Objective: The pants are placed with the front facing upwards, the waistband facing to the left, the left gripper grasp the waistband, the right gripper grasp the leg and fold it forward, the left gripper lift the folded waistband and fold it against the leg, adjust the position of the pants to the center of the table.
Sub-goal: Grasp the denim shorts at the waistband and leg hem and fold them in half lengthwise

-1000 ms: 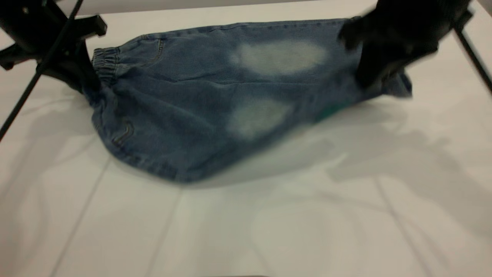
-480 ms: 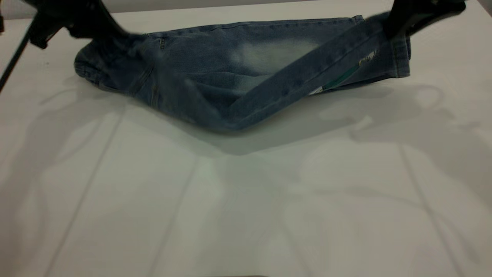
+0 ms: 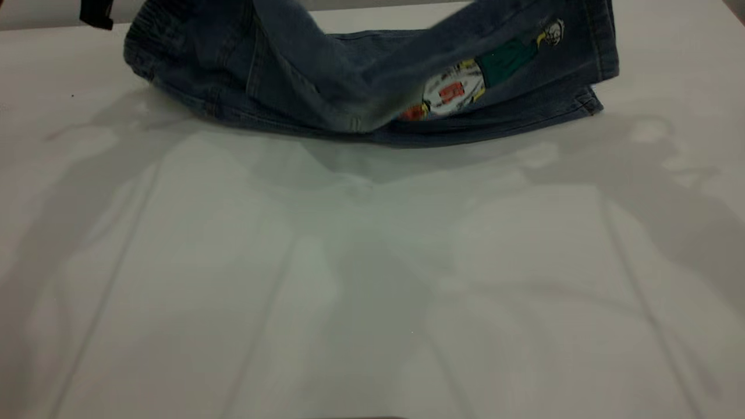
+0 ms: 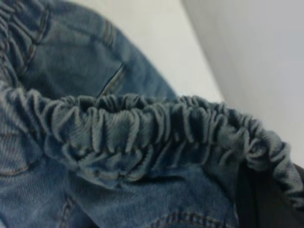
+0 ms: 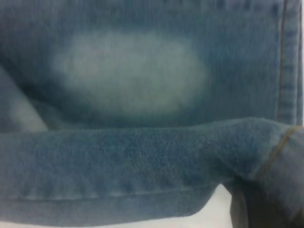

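Observation:
The pants (image 3: 326,87) lie at the far side of the table (image 3: 372,279), with their near half lifted and turned over. The cartoon print (image 3: 460,90) on the back now shows. In the left wrist view the ruffled waistband (image 4: 142,128) drapes over my left gripper (image 4: 266,199), which is shut on it. Only a black bit of the left arm (image 3: 96,13) shows at the exterior view's top left. My right gripper (image 5: 259,202) is shut on the hem of the leg (image 5: 133,152), above the other leg's pale oval (image 5: 128,71). It is out of the exterior view.
Wide bare tabletop stretches from the pants toward the camera, crossed by the arms' shadows (image 3: 669,192). The table's back edge (image 3: 35,23) runs just behind the pants, with a pale wall beyond it.
Both grippers have risen out of the exterior view's top, lifting the near half of the pants up and over toward the far edge. The back print has come into sight.

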Available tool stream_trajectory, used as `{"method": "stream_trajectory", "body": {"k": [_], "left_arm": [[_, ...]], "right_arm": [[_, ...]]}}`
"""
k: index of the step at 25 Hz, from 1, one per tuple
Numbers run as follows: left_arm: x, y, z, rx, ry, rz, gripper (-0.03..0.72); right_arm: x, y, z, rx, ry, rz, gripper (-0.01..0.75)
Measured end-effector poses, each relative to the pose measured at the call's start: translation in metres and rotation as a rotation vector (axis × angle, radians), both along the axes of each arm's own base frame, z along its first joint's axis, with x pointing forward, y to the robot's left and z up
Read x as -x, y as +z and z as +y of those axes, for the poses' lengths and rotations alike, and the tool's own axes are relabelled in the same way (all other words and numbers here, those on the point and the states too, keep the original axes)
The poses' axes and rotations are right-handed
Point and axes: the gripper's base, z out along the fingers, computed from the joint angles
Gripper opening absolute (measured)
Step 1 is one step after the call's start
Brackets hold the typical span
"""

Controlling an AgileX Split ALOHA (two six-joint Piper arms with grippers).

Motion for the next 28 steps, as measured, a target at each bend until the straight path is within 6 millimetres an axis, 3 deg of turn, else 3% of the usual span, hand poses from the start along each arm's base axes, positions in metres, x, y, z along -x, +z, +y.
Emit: {"method": "stream_trajectory", "body": {"k": [5,18,28], "left_arm": [[-0.001,-0.001,0.006,0.001,0.08,0.008,0.057],[-0.001,-0.007,0.023,0.027,0.348,0.069,0.057],[-0.001,-0.041,0.024,0.092,0.47,0.162,0.057]], "right_arm": [[-0.01,-0.006,-0.002,0.01,-0.037,-0.079,0.034],[-0.031,-0.049,-0.007,-0.008,-0.175,-0.145,0.034],[-0.04,-0.062,-0.012,-0.013,-0.261,-0.236,0.034]]}}
